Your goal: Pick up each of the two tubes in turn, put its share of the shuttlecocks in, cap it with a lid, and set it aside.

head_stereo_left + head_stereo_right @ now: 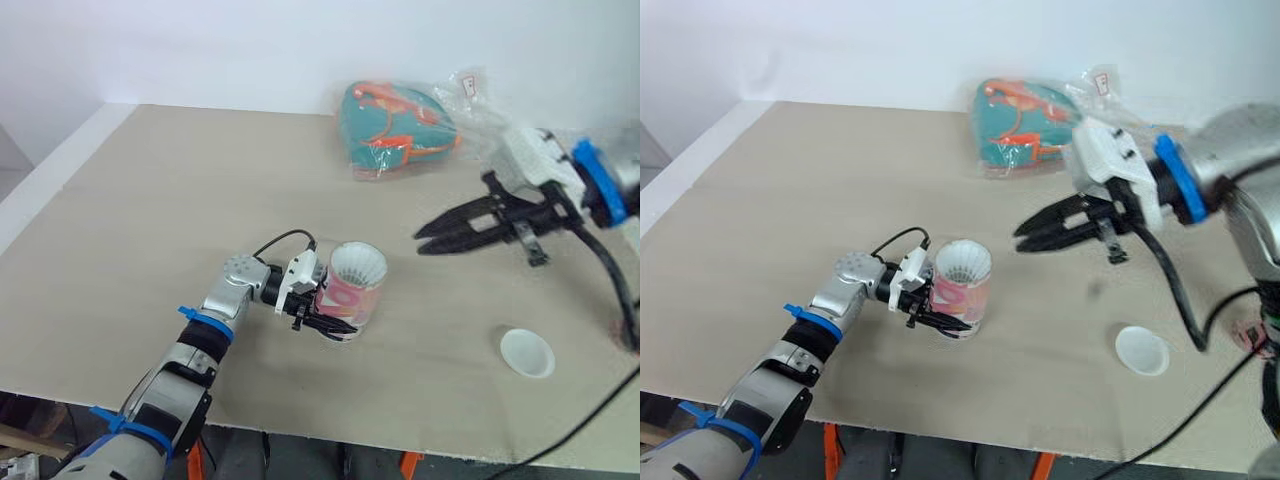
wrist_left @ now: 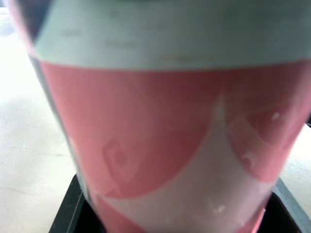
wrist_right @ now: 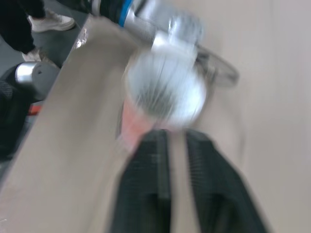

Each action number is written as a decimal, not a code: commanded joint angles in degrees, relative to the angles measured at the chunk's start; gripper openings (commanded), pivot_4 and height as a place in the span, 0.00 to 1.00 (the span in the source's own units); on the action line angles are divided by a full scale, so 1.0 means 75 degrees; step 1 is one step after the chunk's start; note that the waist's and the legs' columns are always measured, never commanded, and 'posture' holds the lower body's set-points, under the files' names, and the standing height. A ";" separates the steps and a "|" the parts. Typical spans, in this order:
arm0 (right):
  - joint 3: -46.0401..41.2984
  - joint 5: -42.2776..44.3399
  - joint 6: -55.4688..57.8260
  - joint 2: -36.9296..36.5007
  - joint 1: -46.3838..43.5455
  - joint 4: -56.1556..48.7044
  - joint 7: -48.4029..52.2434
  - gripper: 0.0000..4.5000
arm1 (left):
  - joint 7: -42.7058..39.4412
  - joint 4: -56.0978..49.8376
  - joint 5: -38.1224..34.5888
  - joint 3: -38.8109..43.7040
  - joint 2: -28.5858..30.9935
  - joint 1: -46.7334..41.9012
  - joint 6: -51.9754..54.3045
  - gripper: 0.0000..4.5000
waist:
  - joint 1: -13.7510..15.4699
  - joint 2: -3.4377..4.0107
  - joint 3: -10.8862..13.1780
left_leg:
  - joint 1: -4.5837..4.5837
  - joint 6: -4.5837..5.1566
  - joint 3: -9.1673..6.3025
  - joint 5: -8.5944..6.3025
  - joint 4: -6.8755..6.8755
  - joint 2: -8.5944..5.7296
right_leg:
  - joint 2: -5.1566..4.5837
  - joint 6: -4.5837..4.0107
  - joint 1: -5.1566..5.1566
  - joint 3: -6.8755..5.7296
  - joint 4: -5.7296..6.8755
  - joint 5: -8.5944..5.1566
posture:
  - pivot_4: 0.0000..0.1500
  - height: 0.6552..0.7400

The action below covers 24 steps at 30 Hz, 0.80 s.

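My left arm comes in from about 7 o'clock, forearm stretched low over the tabletop and wrist level, so the left gripper meets the tube side-on. The tube stands upright near the middle of the tabletop, and the white skirt of a shuttlecock shows in its open mouth. The gripper is clamped on the lower part of the tube. I can see one black finger lying across the front of the pink-and-white wall, while the other is hidden behind it. From the left wrist camera the tube wall is pressed right up to the lens, with black finger edges at either side of it.

At about 1 o'clock from the tube, well apart, lies a teal and orange packet in clear wrap. At 2 o'clock the right gripper hangs in the air, pointing back toward the tube. Its arm reaches in from 3 o'clock and is cut off at the edge. Its fingers stand a narrow gap apart and hold nothing. The right wrist view is smeared, so I can make out little beyond the tube mouth ahead of the fingers. A white lid lies on the tabletop at 4 o'clock from the tube.
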 commanded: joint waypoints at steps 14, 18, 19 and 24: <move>-0.1352 -0.2798 -0.1707 -0.0372 0.5170 0.2518 -0.1348 0.75 | -0.0190 -0.0009 0.0030 -0.0033 -0.0097 0.0002 0.0011 0.48 | -0.0047 0.0011 -0.0003 | 0.0011 0.0001 0.0016 0.0006 0.0024 -0.0005 | -0.0003 0.0069 0.0014 0.0024 0.0000 -0.0014 | 1.00 1.00; -0.1172 -0.2944 -0.1863 -0.0240 0.4902 0.3039 -0.1243 0.75 | -0.0194 -0.0092 0.0028 -0.0011 -0.0012 0.0092 0.0020 0.48 | -0.0091 0.0018 -0.0005 | 0.0012 0.0001 0.0015 0.0006 0.0021 -0.0004 | 0.0000 0.0069 0.0016 0.0024 0.0000 -0.0016 | 1.00 1.00; -0.1123 -0.2984 -0.1898 -0.0205 0.4817 0.3150 -0.1230 0.75 | -0.0187 -0.0104 0.0026 -0.0007 0.0000 0.0105 0.0023 0.48 | -0.0107 0.0017 -0.0004 | 0.0013 0.0001 0.0015 0.0006 0.0022 -0.0005 | -0.0001 0.0069 0.0016 0.0024 0.0000 -0.0016 | 1.00 1.00; -0.0829 -0.3200 -0.2030 -0.0117 0.4669 0.3521 -0.1044 0.75 | -0.0166 -0.0154 0.0017 0.0003 0.0035 0.0138 0.0035 0.48 | -0.0129 0.0016 -0.0004 | 0.0016 0.0000 0.0014 0.0006 0.0022 -0.0005 | -0.0001 0.0070 0.0021 0.0023 0.0000 -0.0015 | 1.00 1.00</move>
